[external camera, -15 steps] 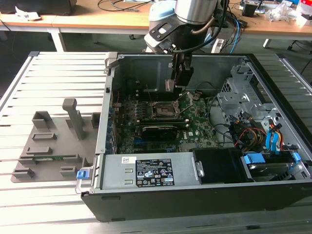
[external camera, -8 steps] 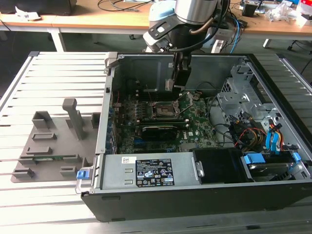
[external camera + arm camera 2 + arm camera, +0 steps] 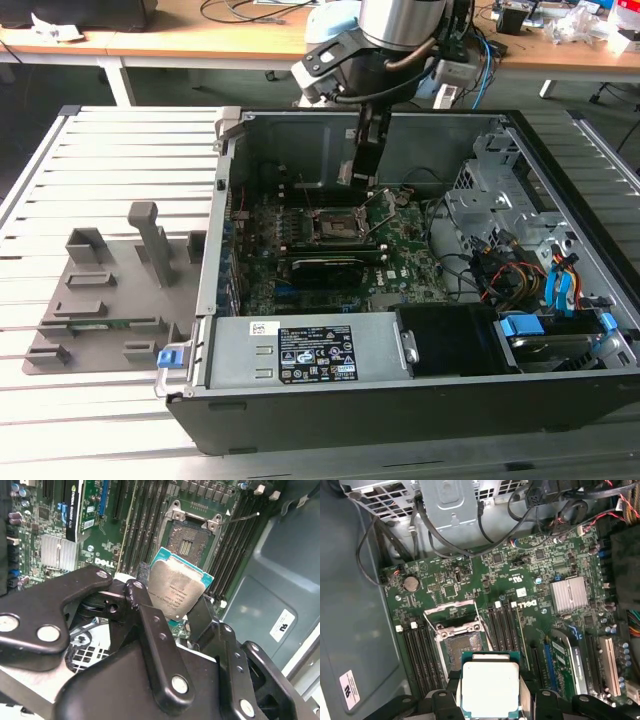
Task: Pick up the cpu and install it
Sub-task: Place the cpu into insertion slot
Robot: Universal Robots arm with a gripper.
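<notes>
— What's the biggest thing here?

— A table [image 3: 100,140] of pale metal slats. Wooden benches [image 3: 200,30] strewn with cables run along the far side of the room. On the table lies a black steel case [image 3: 400,410], side panel off, with a grey moulded tray [image 3: 110,290] just beside it on the exterior view's left.

— And inside the case?

— A green board [image 3: 400,255] on the floor of the case, dense with slots and small parts. In the first wrist view a ribbed silvery heatsink [image 3: 568,594] stands out on it. Bundled cables fill the exterior view's right.

— Where is the arm?

— It reaches down into the case from the far side. The gripper [image 3: 362,165] hangs above the board. Its links are matt black, studded with bright rivets.

— How do its fingers [image 3: 142,587] stand?

— Clamped on the cpu [image 3: 177,592], one on each of two opposite edges.

— And the socket?

— The socket [image 3: 462,642] lies open, a dark square in a metal frame, with its thin lever swung up. Nothing sits in it.

— Describe the cpu.

— A small flat square. Its top is dull brushed silver with faint print, and a thin teal rim shows around the lid. It tilts slightly in the second wrist view.

— Where is it exactly?

— Held in the air above the board, near the socket but apart from it.
</notes>
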